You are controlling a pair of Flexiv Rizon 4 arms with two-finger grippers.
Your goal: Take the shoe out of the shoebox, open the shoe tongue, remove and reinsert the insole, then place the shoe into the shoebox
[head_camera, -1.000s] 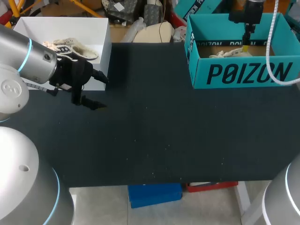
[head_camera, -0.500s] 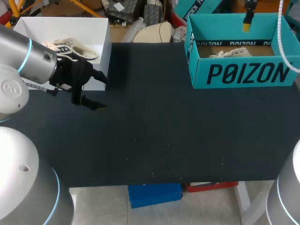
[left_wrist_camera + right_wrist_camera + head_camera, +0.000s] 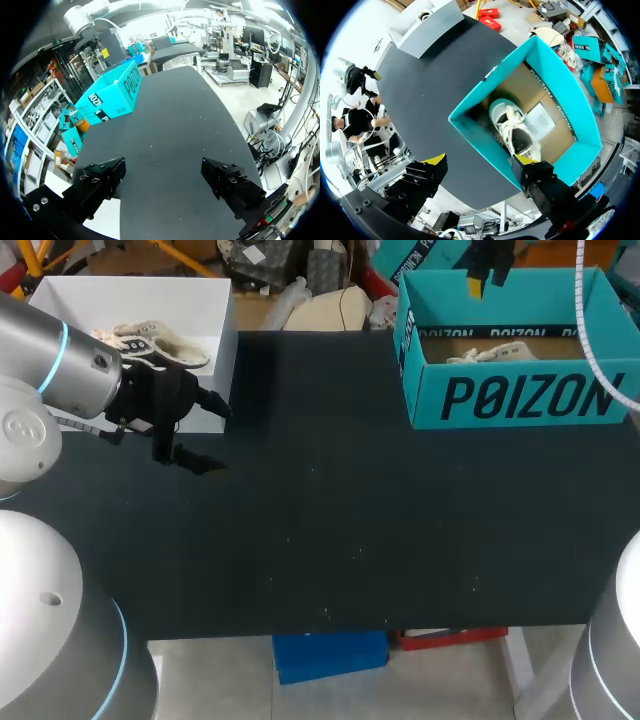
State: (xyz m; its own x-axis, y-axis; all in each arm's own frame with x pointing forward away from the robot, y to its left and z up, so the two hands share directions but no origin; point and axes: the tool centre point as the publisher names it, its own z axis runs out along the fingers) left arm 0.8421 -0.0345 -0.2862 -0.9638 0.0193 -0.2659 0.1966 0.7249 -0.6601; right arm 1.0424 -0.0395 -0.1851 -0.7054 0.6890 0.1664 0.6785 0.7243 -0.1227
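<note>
Head view: the teal shoebox (image 3: 515, 395) stands in the upper right of the frame, on the black table (image 3: 330, 530). The pale shoe (image 3: 492, 353) lies inside it on the cardboard floor, only its upper part showing over the front wall. The right gripper (image 3: 480, 282) hangs above the box's back rim, at the top edge of the frame, clear of the shoe. At the left, the left gripper (image 3: 214, 437) sits low over the table beside a white bin (image 3: 130, 288) that holds other footwear (image 3: 150, 340).

Left wrist view: the left gripper (image 3: 165, 182) has its fingers spread wide with only bare table between them; the shoebox (image 3: 112, 97) is well ahead.

Right wrist view: the right gripper (image 3: 480, 161) looks straight down into the shoebox (image 3: 570, 85), its yellow-tipped fingers apart and holding nothing. The shoe (image 3: 515, 131) lies on its sole, laces up, beside a white paper sheet (image 3: 542, 119).

The shoe looks light and soft in the upper, likely stiffer at sole and heel. Loose laces could snag or slip. The padded collar at the heel, or the sidewall by the opening, seems the firmest hold for lifting it out; pinching the laces or tongue would probably let it swing.
</note>
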